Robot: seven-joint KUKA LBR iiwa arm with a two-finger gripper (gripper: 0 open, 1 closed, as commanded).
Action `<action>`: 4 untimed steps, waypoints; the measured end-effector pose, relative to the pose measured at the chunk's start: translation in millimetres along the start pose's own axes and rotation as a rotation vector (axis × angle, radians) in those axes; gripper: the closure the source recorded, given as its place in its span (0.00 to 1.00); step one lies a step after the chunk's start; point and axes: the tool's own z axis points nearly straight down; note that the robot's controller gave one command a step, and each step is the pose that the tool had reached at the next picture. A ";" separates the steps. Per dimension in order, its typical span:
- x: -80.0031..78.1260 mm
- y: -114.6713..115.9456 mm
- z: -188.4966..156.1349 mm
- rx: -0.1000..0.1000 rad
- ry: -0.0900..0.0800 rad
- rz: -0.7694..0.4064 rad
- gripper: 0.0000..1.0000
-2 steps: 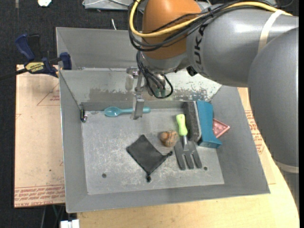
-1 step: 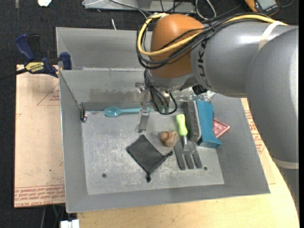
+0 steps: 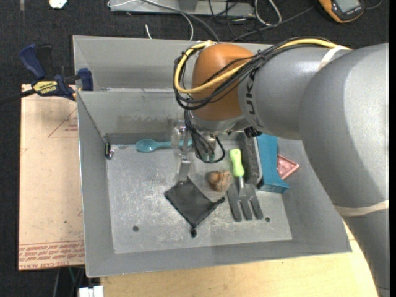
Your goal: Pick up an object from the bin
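My gripper [image 3: 185, 138] hangs under the orange wrist cover, over the middle of the bin near the back wall. A thin grey shaft runs from it down to a black flat square piece [image 3: 193, 203] on the bin floor; whether that shaft belongs to the piece or to the gripper I cannot tell. A teal spoon [image 3: 149, 145] lies just left of the gripper. A small brown lump [image 3: 218, 179] rests to its lower right. Beside the lump lies a green-handled grey fork [image 3: 238, 166], tines toward the front.
A blue box [image 3: 270, 163] and a pink triangular piece [image 3: 287, 166] lie at the right, partly under the arm. The arm covers the bin's back right corner. Bare floor spreads over the left and front of the bin.
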 end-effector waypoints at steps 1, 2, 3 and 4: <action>39.8 -41.2 17.7 0.001 0.012 -0.129 0.00; 58.6 -52.3 13.4 -0.003 0.003 -0.020 1.00; 58.6 -52.4 13.4 -0.003 0.003 -0.020 0.00; 58.6 -52.4 13.4 -0.003 0.003 -0.020 0.00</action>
